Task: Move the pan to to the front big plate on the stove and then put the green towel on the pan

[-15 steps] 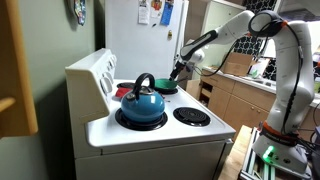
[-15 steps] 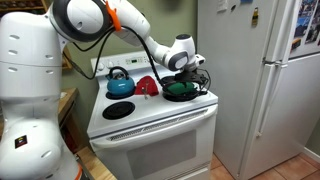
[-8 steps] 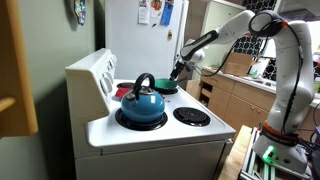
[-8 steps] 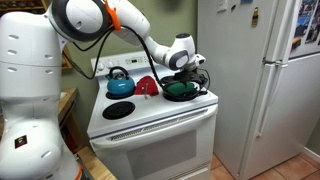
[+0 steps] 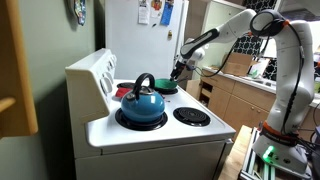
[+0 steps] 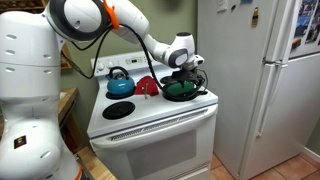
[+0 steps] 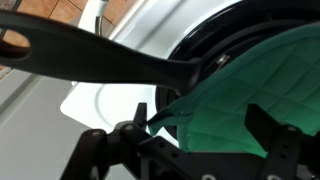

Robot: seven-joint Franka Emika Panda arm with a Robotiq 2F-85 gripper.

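Observation:
A black pan [image 6: 181,95] sits on a stove burner, with its long black handle [image 7: 90,58] showing in the wrist view. A green quilted towel [image 6: 179,88] lies in the pan and also shows in an exterior view [image 5: 165,86] and the wrist view [image 7: 250,80]. My gripper [image 6: 186,72] hangs just above the pan in both exterior views [image 5: 178,72]. In the wrist view my gripper [image 7: 195,140] has its fingers spread wide either side of the towel, open. One towel corner sticks up by one finger.
A teal kettle [image 5: 142,103] stands on another burner [image 6: 120,82]. A red object [image 6: 147,86] lies beside the pan. A bare coil burner [image 5: 191,116] is beside the kettle. A white fridge [image 6: 260,80] stands next to the stove, with cabinets [image 5: 235,95] behind.

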